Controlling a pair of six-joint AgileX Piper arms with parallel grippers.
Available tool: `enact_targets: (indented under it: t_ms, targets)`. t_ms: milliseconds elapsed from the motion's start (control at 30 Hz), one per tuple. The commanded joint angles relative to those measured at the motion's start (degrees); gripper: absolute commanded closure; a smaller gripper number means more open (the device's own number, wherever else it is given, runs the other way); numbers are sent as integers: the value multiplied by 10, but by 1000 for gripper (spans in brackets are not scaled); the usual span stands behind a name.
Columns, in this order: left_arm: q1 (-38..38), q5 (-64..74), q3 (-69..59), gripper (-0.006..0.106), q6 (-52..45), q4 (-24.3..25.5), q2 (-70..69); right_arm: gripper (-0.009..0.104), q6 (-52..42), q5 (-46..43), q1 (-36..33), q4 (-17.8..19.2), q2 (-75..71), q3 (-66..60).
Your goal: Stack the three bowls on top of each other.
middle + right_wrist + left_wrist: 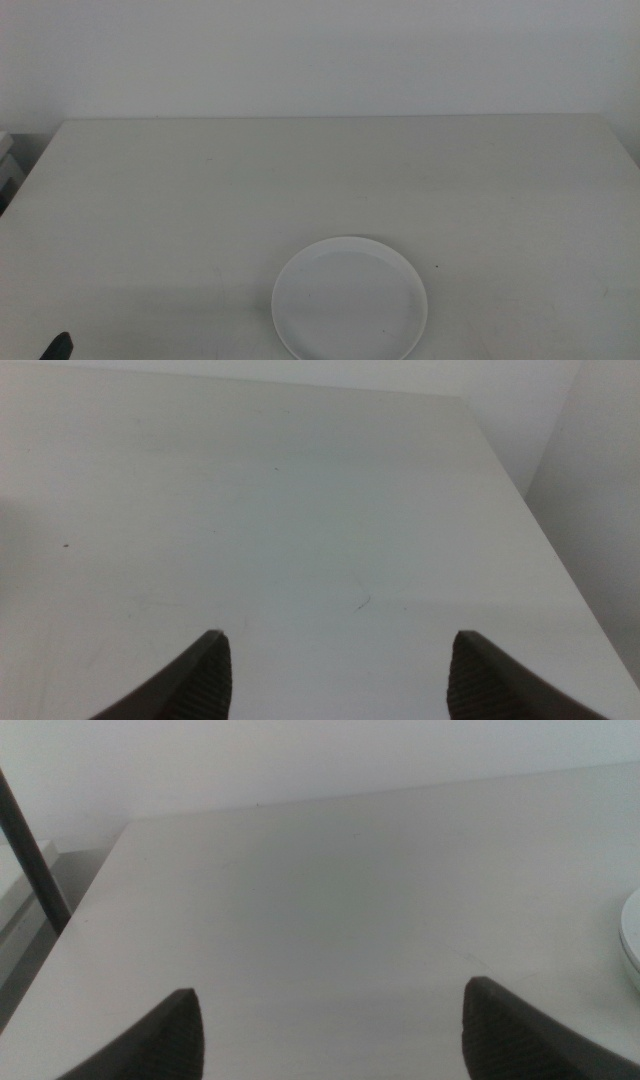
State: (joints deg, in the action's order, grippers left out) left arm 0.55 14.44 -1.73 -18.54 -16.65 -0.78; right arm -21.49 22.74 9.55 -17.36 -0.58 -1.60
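A white, shallow round bowl (350, 298) sits on the table near the front edge, a little right of centre. Of the three bowls, only this white one shows from above; I cannot tell whether anything lies under it. Its rim (631, 945) also shows at the edge of the left wrist view. My left gripper (330, 1010) is open over bare table, well to the left of the bowl, and its dark tip (56, 346) peeks in at the front left corner of the middle view. My right gripper (335, 650) is open over bare table near the table's right side and is out of the middle view.
The pale table (320, 190) runs back to a white wall. A dark rod (32, 860) and a white object stand off the table's left edge. The table's right edge (530, 530) drops off beside the wall.
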Motion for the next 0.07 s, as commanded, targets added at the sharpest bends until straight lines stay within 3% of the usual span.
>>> enact_targets:
  t_ms: [0, 33]
  targets:
    - [1, -44, 2, 15, 4, -8, -8, 40, -5, -35, 4, 2, -15, 3]
    - [1, -44, 2, 15, 4, -8, -8, 40, -5, -35, 4, 2, -15, 3]
